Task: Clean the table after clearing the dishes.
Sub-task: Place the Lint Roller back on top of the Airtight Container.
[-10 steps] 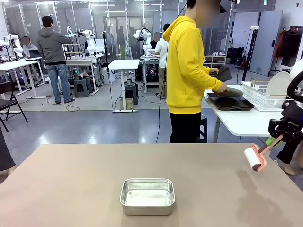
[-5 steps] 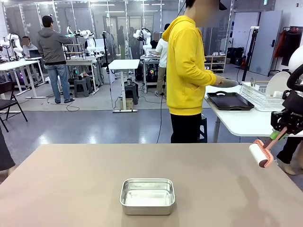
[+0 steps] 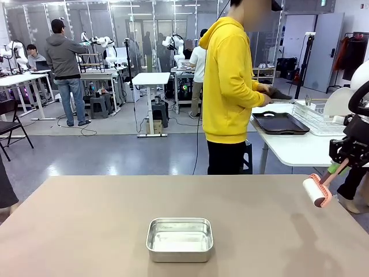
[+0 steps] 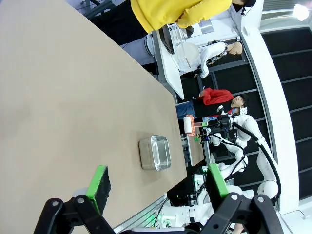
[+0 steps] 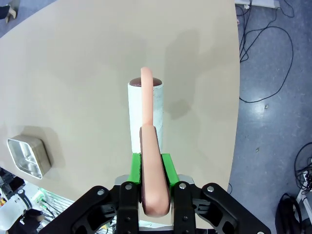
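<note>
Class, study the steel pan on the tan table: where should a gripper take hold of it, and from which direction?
Probably the rim of the steel pan, approached from straight above. It sits flat and upright with an open top and thin raised walls, so one finger could go inside and one outside a long wall. The open left gripper is free; the right gripper is shut on the lint roller.

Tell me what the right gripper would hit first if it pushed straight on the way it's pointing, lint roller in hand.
Likely bare table: the right gripper points its lint roller down at the tan top, well clear of the steel pan. Depth is unclear.
</note>
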Robot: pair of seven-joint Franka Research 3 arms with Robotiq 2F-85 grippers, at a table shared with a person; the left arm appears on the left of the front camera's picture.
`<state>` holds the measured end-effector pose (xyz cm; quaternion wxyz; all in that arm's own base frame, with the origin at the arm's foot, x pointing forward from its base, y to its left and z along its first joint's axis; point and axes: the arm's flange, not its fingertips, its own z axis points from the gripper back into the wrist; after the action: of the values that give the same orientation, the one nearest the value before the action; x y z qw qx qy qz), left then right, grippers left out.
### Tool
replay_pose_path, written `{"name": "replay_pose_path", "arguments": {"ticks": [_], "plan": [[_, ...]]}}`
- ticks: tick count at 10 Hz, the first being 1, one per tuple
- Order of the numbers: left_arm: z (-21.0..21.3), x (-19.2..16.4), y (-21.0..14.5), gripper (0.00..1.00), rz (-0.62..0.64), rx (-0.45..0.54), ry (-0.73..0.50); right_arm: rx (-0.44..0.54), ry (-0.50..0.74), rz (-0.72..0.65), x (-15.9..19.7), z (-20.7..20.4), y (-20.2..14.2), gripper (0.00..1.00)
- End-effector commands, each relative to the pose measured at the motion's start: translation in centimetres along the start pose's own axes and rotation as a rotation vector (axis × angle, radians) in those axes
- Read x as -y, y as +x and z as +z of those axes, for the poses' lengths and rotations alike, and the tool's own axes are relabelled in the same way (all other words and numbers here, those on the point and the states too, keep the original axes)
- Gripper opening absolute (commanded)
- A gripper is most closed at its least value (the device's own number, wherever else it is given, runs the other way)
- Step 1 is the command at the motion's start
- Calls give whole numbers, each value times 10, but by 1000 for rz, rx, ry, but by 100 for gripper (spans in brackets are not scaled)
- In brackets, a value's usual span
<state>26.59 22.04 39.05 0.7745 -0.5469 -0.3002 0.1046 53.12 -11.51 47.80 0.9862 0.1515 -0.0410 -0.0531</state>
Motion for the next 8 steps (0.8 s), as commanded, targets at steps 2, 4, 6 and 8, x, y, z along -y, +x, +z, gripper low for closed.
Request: {"name": "replay_pose_path", "arguments": {"ticks": [2,4,6,8], "plan": [[3,5,0,100,17,5,-7,21,21,22,-1,3,0,22],[3,5,0,100,17,5,-7,21,21,22,-1,3,0,22],[3,5,0,100,17,5,-7,21,21,22,-1,3,0,22],[3,5,0,100,17,5,-7,21,21,22,-1,3,0,22]]}}
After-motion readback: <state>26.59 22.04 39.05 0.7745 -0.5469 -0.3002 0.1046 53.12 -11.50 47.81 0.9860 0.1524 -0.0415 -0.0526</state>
